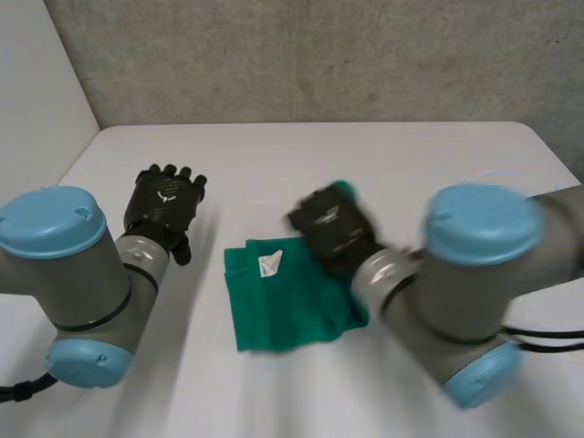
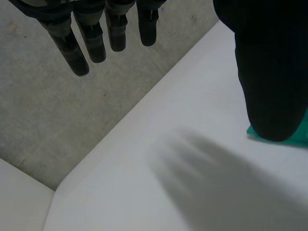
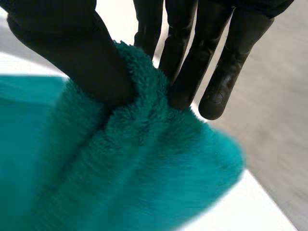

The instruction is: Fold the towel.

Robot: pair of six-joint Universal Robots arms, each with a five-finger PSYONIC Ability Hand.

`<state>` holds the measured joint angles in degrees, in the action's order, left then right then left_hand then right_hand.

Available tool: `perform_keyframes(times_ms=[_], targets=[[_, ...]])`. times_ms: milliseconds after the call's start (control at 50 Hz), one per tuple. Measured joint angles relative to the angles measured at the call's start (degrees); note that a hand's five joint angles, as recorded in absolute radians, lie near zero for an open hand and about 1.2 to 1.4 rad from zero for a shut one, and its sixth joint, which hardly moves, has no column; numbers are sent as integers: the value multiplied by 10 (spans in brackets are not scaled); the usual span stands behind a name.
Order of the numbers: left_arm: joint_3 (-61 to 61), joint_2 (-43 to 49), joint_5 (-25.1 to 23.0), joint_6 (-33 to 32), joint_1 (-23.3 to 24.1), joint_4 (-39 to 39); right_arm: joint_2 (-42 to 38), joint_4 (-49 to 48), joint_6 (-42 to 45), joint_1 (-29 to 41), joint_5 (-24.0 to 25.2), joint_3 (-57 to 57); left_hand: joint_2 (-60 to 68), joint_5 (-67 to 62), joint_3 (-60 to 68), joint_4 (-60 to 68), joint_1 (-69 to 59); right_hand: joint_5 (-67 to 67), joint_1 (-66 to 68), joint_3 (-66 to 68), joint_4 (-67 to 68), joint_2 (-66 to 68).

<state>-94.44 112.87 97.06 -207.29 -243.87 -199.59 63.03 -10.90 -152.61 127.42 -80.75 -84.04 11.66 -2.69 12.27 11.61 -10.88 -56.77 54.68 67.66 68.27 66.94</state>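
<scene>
A green towel lies partly folded on the white table, with a small white label on top. My right hand is over its far right part. In the right wrist view the thumb and fingers pinch a bunched fold of the fluffy towel. My left hand hovers over bare table to the left of the towel, apart from it. Its fingers hang straight and hold nothing. A sliver of towel peeks from behind its thumb.
A grey wall runs behind the table's far edge, and a white wall closes the left side. The table's right edge curves down past my right arm.
</scene>
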Motion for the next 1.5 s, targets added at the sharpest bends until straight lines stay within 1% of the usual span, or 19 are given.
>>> perform_keyframes(times_ms=[80,100,120,140,180,200,220,280,300,360,400,540,640,800,920,1000,1160,1280,1500], targets=[[5,-7,1,12,7,0,-39,20,27,61,21,26,0,0,0,0,0,39,-21,-48,-52,-51],[8,-12,2,24,12,1,-49,25,38,77,31,32,0,0,0,0,0,217,-199,-237,-241,-248],[10,-15,3,33,15,1,-66,35,60,100,50,38,0,0,0,0,0,217,-199,-237,-241,-248],[12,-18,5,42,17,2,-71,39,68,107,58,39,0,0,0,0,0,396,-334,-424,-418,-420],[13,-20,6,49,19,2,-73,40,71,109,61,39,0,0,0,0,0,434,-361,-451,-455,-447],[20,-26,11,78,27,4,-75,44,77,110,63,38,0,0,0,0,0,523,-426,-547,-545,-536],[22,-28,13,88,30,5,-75,44,77,109,62,37,0,0,0,0,0,530,-429,-555,-549,-541],[24,-30,14,97,33,5,-72,45,74,105,59,36,0,-1,0,0,0,530,-429,-555,-549,-541],[34,-34,18,134,47,9,-54,44,39,76,37,30,0,0,0,0,0,530,-429,-556,-549,-541],[44,-32,19,159,59,16,-37,44,-10,47,21,26,0,0,0,0,0,530,-429,-556,-549,-541],[61,-21,20,190,79,34,-19,45,-87,10,10,24,0,0,0,0,0,530,-429,-556,-549,-541],[99,35,20,257,116,98,-25,76,-202,-35,31,39,0,0,0,0,0,530,-429,-556,-549,-541],[122,97,21,291,128,156,-85,122,-219,-49,46,77,0,0,0,0,0,530,-429,-556,-549,-541],[123,138,45,292,126,200,-138,169,-210,-55,28,115,0,0,0,0,0,530,-429,-556,-549,-541],[120,126,59,288,120,213,-136,174,-207,-56,18,119,0,0,0,0,0,535,-429,-556,-549,-541],[123,89,62,286,117,219,-91,170,-207,-60,4,114,0,0,0,0,0,535,-429,-556,-549,-541],[146,-15,58,281,94,220,31,135,-209,-88,-80,103,0,0,0,0,0,535,-429,-556,-549,-541],[183,-114,47,273,36,238,115,112,-197,-124,-145,99,0,0,0,0,0,535,-429,-556,-549,-541],[192,-191,-48,278,-68,305,139,112,-154,-159,-149,89,0,0,0,0,0,535,-429,-556,-549,-541]])
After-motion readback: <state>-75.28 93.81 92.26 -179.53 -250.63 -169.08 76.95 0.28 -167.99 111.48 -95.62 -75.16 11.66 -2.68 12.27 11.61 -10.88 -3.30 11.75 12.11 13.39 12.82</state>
